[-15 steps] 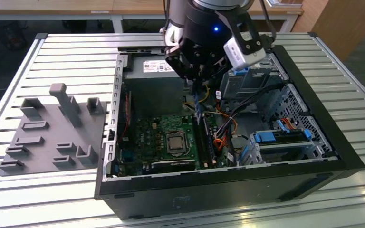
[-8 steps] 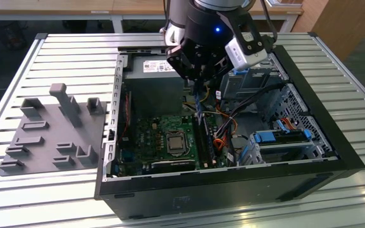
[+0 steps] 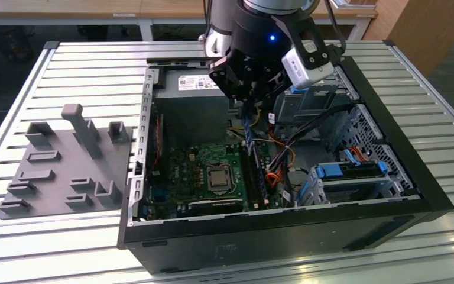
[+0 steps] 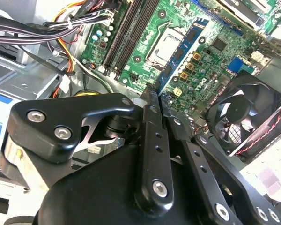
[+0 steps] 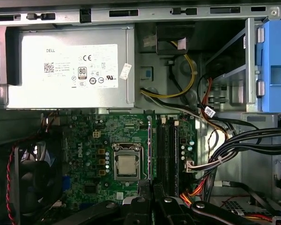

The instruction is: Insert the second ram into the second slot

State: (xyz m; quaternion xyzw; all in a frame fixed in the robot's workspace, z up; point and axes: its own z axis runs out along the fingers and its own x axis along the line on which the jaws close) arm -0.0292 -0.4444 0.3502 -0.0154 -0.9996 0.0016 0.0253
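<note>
Tabletop of slatted metal (image 3: 77,59) carries one grey fixture tray (image 3: 54,177) and one open computer case (image 3: 290,236), and the single gripper (image 3: 247,111) hangs over its open side. Below the gripper sit one power supply (image 5: 70,70), one green motherboard (image 5: 84,140), one fan (image 4: 246,115) off to the side and one processor socket (image 5: 127,161). Now the key bit: the fingers (image 4: 150,140) are clenched on the second ram (image 4: 183,46), one blue stick jutting out past the fingertips. The memory slots (image 5: 166,154) lie beneath the gripper, just beside the stick's line, and their long axis looks roughly parallel to the stick's. By my eye it hovers, not seated. The slots run side by side; an exact count escapes me, and I cannot tell whether any is filled.
</note>
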